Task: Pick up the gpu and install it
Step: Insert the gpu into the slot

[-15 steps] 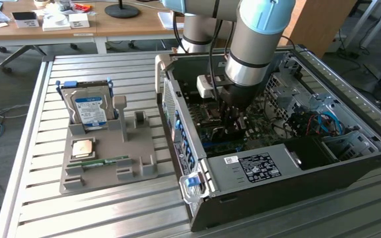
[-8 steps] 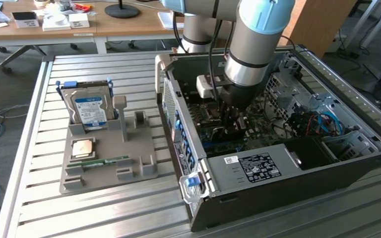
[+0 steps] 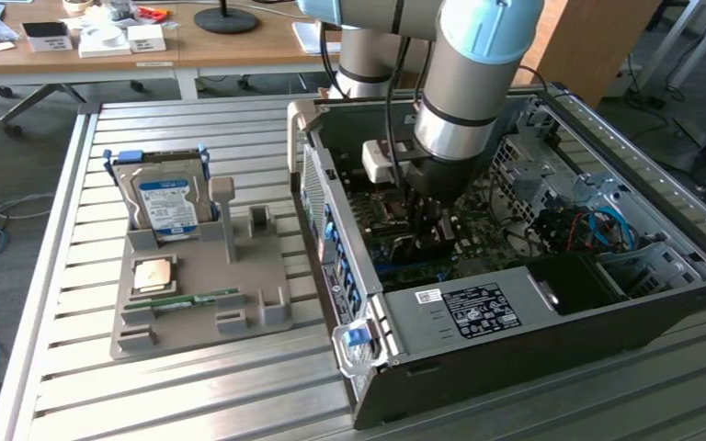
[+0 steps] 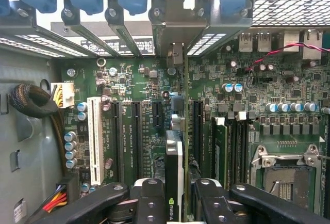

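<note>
Seen edge-on in the wrist view, the gpu [image 4: 174,164] stands upright over the green motherboard [image 4: 134,79], between the black expansion slots. Its silver end bracket [image 4: 175,53] reaches up to the case's rear slot openings. My gripper [image 4: 174,195] is shut on the card, with one black finger [image 4: 148,198] on each side of it. In the exterior view the gripper [image 3: 433,237] reaches straight down into the open computer case [image 3: 550,340], low over the board.
A grey fixture [image 3: 255,308] on the slatted table at the exterior view's left holds a hard drive [image 3: 166,204], a processor chip [image 3: 154,274] and a memory stick [image 3: 194,301]. Inside the case are a power supply [image 3: 476,312], drive cages and cables [image 3: 598,230]. A white slot [image 4: 94,139] and the processor socket [image 4: 281,170] flank the card.
</note>
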`<state>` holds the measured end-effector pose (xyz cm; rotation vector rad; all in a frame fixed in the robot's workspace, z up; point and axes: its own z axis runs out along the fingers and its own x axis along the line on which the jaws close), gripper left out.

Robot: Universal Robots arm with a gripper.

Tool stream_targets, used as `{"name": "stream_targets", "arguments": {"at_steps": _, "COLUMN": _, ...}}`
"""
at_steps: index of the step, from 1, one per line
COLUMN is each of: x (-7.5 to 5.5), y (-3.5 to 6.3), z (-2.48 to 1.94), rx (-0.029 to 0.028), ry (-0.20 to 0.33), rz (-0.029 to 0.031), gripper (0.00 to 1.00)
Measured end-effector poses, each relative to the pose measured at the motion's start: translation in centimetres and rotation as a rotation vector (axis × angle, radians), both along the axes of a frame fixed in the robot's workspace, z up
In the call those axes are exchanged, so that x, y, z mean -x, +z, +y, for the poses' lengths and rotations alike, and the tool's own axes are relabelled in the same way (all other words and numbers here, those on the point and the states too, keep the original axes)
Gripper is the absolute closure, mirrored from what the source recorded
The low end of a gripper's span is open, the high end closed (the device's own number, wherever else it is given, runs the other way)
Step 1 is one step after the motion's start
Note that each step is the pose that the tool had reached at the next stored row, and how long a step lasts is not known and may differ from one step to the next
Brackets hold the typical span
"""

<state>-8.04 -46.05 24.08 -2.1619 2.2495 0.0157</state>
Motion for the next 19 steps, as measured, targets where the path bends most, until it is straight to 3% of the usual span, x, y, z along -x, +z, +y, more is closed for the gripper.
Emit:
{"name": "stream_targets", "arguments": {"at_steps": 17, "x": 0.05, "y": -0.06, "z": 0.02, "rx": -0.0014, "ry": -0.001, "rz": 0.0002, "gripper": 0.73}}
{"name": "stream_targets", "arguments": {"at_steps": 19, "x": 0.03, "y": -0.05, "z": 0.02, "rx": -0.0012, "ry": 0.0, "rz": 0.0003, "gripper": 0.61}}
